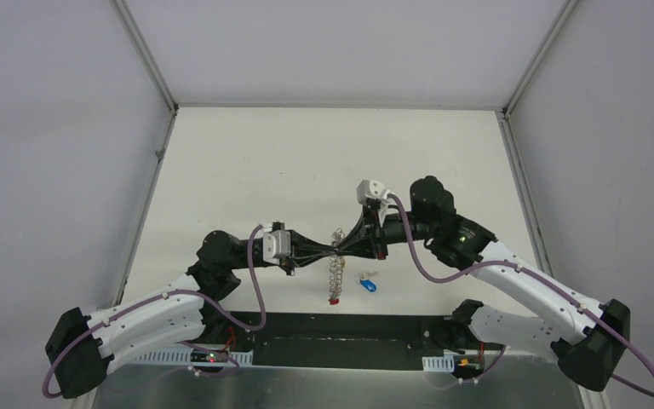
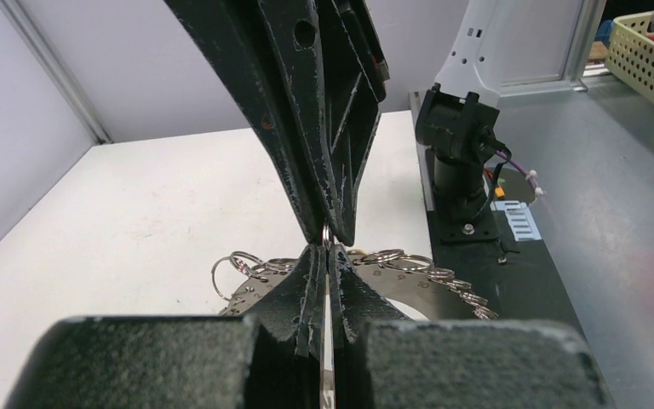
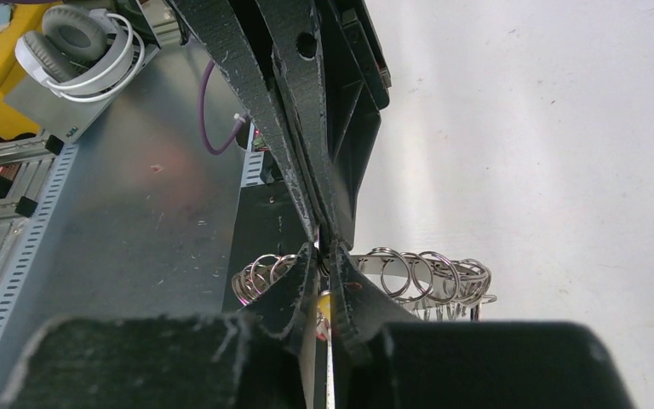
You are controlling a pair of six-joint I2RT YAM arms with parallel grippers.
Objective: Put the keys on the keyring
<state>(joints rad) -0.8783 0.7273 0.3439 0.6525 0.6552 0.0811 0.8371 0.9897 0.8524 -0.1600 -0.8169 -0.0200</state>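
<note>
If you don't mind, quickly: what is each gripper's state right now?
The left gripper is closed on a thin silver keyring, seen edge-on.
The right gripper is closed on the same keyring.

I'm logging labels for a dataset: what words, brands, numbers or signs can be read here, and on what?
No text can be read in any view.
blue key tag: too small to tell whether anything is printed on it.
headphones: no brand mark visible.
white slotted strip: only slots, no letters.
</note>
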